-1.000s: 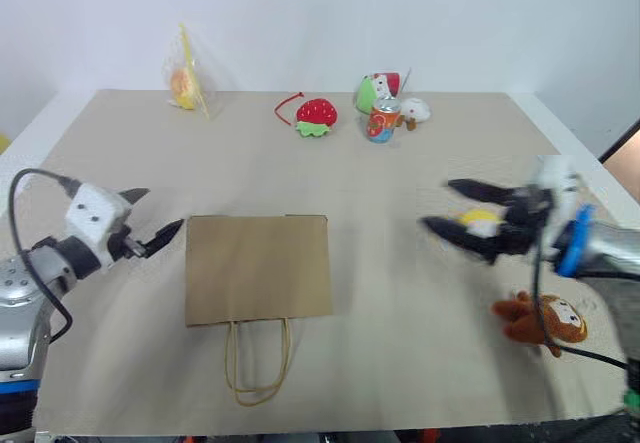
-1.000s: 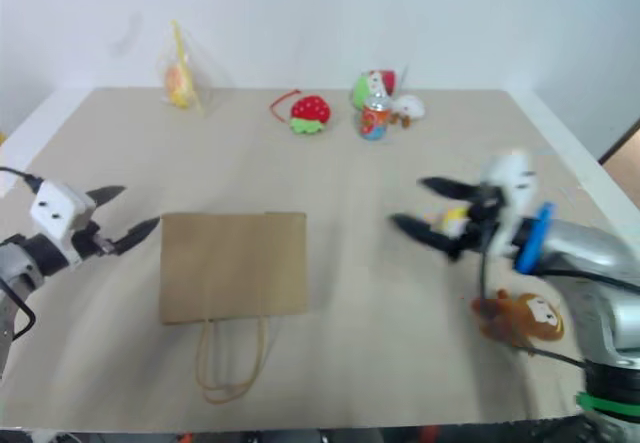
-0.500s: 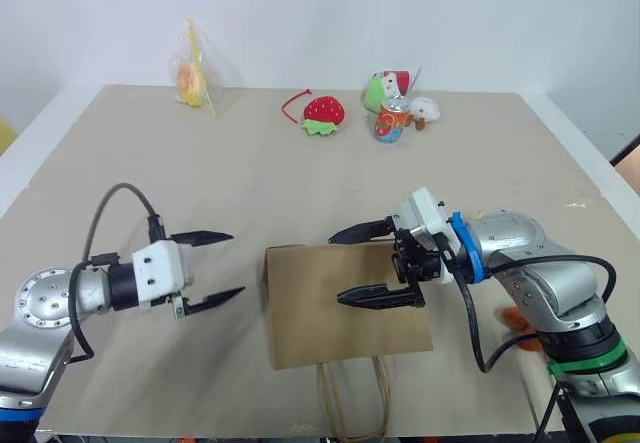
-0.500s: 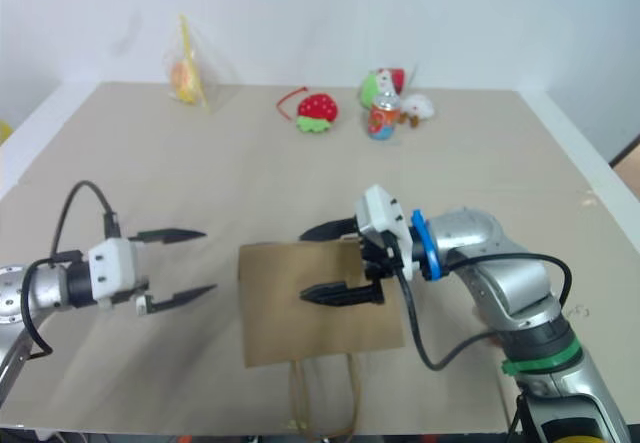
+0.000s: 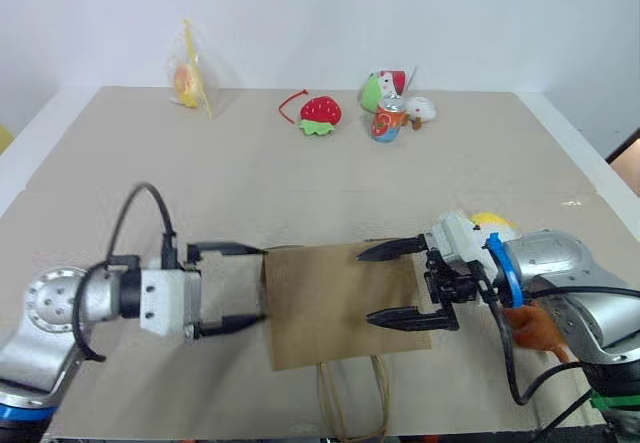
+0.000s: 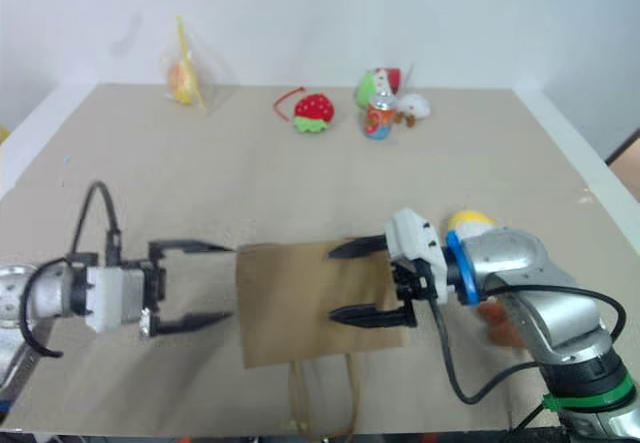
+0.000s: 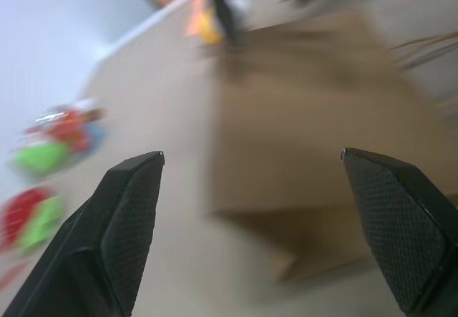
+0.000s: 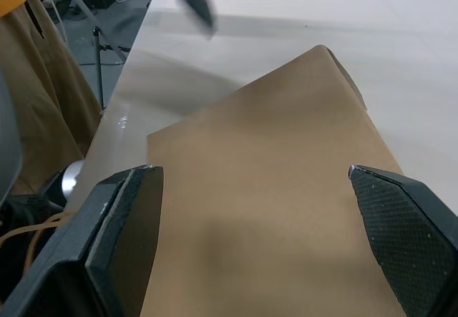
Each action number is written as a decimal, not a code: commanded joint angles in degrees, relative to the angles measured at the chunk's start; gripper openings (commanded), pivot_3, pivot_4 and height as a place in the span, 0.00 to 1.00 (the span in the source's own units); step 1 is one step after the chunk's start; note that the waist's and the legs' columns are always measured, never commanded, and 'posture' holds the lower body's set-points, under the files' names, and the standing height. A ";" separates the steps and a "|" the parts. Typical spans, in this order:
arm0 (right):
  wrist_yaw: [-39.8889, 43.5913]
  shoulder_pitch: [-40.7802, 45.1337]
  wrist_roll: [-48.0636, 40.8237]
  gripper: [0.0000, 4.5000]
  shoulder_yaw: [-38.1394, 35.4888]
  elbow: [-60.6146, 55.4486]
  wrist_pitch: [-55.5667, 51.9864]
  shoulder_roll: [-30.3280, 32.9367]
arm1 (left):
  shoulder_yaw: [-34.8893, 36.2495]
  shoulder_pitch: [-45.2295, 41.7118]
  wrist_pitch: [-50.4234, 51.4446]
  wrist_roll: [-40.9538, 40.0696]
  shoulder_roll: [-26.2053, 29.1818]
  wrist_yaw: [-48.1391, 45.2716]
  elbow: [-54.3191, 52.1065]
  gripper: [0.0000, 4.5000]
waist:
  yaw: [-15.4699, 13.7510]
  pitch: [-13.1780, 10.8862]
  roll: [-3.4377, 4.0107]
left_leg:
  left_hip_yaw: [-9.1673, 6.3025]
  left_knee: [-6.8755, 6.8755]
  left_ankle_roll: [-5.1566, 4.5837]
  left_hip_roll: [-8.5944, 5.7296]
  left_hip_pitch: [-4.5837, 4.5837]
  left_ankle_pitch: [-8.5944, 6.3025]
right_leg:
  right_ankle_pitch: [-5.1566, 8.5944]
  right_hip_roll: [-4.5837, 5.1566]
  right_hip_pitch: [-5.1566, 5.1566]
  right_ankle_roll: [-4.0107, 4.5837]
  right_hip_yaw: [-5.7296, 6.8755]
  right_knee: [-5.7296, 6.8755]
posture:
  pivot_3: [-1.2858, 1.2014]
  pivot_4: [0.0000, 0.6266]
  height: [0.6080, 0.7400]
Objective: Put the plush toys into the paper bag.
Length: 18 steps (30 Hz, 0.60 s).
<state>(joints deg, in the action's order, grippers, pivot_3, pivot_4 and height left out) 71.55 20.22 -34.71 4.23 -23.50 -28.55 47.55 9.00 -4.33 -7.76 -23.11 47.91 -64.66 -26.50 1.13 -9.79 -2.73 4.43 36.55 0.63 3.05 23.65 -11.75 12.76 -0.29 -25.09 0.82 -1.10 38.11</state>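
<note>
Both arms have closed in on the paper bag (image 5: 338, 303) since a second ago, when the left gripper (image 5: 250, 285) hung off the bag's left edge and the right gripper (image 5: 385, 285) was out by the egg toy (image 5: 492, 222). Half a second ago the right gripper reached over the bag's middle; now it has drawn back to the bag's right edge, its jaws spread wide, one finger (image 5: 392, 251) above the far corner and the other over the near corner. The left gripper has slid right and its fingertips now meet the bag's left edge, jaws also spread wide, holding nothing. The bag lies flat on the worktop (image 5: 300, 183) directly between the two grippers, its cord handles (image 5: 352, 413) trailing toward the near edge.

The whole view has barely shifted between frames, so the bag's changed place in the picture is the bag's own movement.

The egg toy sits just behind the right gripper's wrist, only its yellow top and a sliver of white peeking over the arm. The brown monkey toy (image 5: 528, 328) is mostly hidden under the right forearm; just an orange-brown patch shows. The bag's handles are cut off by the picture's bottom. In the left wrist view the bag (image 7: 308, 124) is blurred, and whether the left fingertips actually touch the paper cannot be told.
</note>
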 commanded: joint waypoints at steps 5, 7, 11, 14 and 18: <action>-6.19 -2.75 -11.11 1.00 -14.91 -9.30 -9.24 5.75 | -18.35 -2.50 -11.02 3.58 -5.71 -11.39 4.48 0.91 | 0.03 0.03 0.04 | -0.01 0.01 0.01 0.21 -0.30 0.01 | -0.05 -0.32 0.19 0.09 -0.05 0.02 | 0.52 0.24 1.00; -7.75 -3.29 -11.40 1.00 -15.78 -9.79 -9.91 6.09 | -22.14 -4.63 -14.62 4.30 -6.80 -14.61 6.18 0.91 | -0.06 0.05 0.07 | -0.03 0.01 0.01 0.17 -0.29 0.01 | -0.04 -0.33 0.22 0.10 -0.06 0.01 | 0.52 0.24 1.00; -8.76 -3.69 -11.29 1.00 -16.21 -10.08 -10.01 6.45 | -25.86 -7.45 -16.78 4.96 -8.67 -16.31 7.94 0.91 | 0.08 0.05 0.07 | -0.01 0.01 0.01 0.13 -0.27 0.01 | -0.04 -0.36 0.21 0.09 -0.13 0.01 | 0.52 0.24 1.00; -9.48 -3.57 -11.29 1.00 -16.16 -10.23 -10.01 6.43 | -27.32 -8.70 -16.61 4.64 -9.62 -16.41 8.53 0.91 | 0.14 0.05 0.07 | 0.00 0.02 0.00 0.11 -0.28 0.01 | -0.08 -0.40 0.21 0.03 -0.19 0.01 | 0.52 0.24 1.00; -10.79 -3.31 -11.24 1.00 -15.77 -10.45 -9.99 6.04 | -27.82 -8.68 -13.75 2.55 -10.26 -15.37 8.39 0.91 | 0.15 0.05 0.07 | -0.02 0.02 0.00 0.13 -0.29 0.01 | -0.08 -0.43 0.21 0.02 -0.19 0.01 | 0.52 0.24 1.00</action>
<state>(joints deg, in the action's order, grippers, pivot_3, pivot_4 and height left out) 61.65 16.24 -45.22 -9.80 -32.26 -38.81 52.92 -18.60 -12.71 -22.80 -18.62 38.08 -80.78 -17.41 1.27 -9.74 -2.66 4.40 36.57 0.63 3.18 23.36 -11.74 12.68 -0.72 -24.88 0.85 -1.28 38.12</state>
